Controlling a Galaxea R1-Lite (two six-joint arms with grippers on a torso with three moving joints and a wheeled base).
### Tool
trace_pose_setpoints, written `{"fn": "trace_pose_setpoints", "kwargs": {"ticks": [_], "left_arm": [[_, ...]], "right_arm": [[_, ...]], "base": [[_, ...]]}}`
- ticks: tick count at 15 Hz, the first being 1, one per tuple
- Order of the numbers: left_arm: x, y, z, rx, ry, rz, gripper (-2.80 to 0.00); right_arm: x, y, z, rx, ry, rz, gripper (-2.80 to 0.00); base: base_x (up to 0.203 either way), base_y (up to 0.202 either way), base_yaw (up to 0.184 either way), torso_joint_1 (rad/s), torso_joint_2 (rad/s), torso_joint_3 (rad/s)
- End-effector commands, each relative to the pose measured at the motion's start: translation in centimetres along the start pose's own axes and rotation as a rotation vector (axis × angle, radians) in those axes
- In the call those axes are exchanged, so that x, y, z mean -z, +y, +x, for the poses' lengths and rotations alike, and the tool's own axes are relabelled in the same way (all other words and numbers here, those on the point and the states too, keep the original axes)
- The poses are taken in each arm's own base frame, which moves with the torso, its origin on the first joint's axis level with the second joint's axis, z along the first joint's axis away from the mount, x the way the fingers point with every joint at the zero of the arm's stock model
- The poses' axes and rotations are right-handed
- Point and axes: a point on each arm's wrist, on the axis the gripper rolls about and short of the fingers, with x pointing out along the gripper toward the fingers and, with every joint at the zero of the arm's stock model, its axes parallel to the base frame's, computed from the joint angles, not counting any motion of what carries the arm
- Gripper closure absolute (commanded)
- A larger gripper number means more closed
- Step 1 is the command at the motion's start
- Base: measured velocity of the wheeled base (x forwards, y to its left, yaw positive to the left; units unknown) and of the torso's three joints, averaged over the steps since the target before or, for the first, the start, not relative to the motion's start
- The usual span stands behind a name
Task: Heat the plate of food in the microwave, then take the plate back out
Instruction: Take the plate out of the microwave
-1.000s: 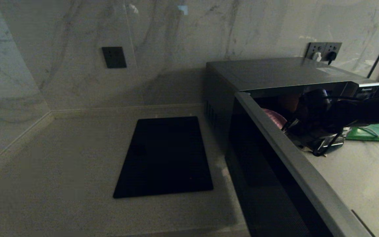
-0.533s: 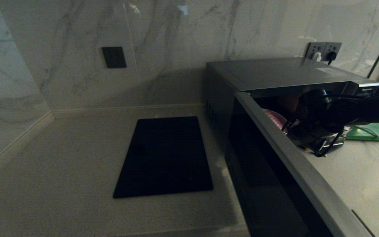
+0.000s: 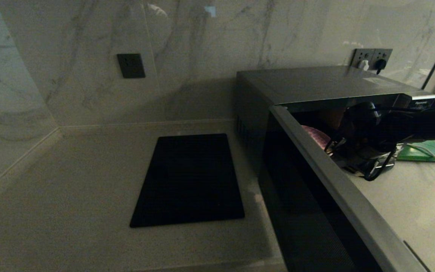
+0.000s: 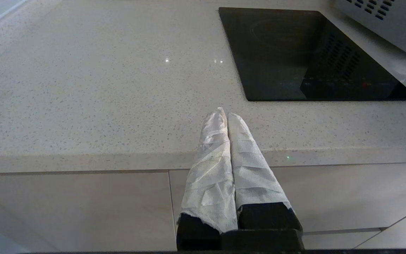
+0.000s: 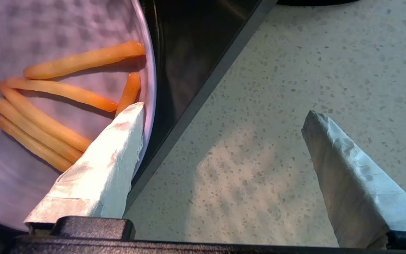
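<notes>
Head view first: the microwave sits at the right end of the counter with its door swung wide open toward the camera. A sliver of the plate of food peeks out from inside the cavity, just behind the door's top edge. The right arm comes in from the right, and the right gripper is at the mouth of the oven, right by the plate. A black cooktop panel lies flat to the left of the microwave, and a green board sits behind the arm.

Left wrist view: the left gripper hangs off the front edge of the counter, cloth-wrapped fingers pressed together, nothing in them.

Right wrist view: the right gripper is spread wide and holding nothing. One wrapped finger sits over the plate's rim near the orange sticks, the other over bare countertop.
</notes>
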Motion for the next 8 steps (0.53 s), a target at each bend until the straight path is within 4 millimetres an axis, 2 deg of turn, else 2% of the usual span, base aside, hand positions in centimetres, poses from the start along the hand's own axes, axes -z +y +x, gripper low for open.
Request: {"fn": "trace_pose_setpoints", "kwargs": {"ticks": [1,5,8], "left_arm": [[0.0,0.0,0.0,0.0,0.0,0.0,0.0],[-0.01,0.0,0.01,0.0,0.001,0.0,0.0],[0.0,0.0,0.0,0.0,0.0,0.0,0.0]], "right_arm": [[-0.03,-0.11,-0.23,0.009,0.003,0.004,-2.8],[-0.33,0.23,-0.53,-0.012,-0.005,0.038,-2.8],[0.21,0.84,0.24,-0.027,0.02,0.053,-2.8]], "base": [[0.0,0.0,0.0,0.0,0.0,0.0],[0.0,0.0,0.0,0.0,0.0,0.0],[0.0,0.0,0.0,0.0,0.0,0.0]]}}
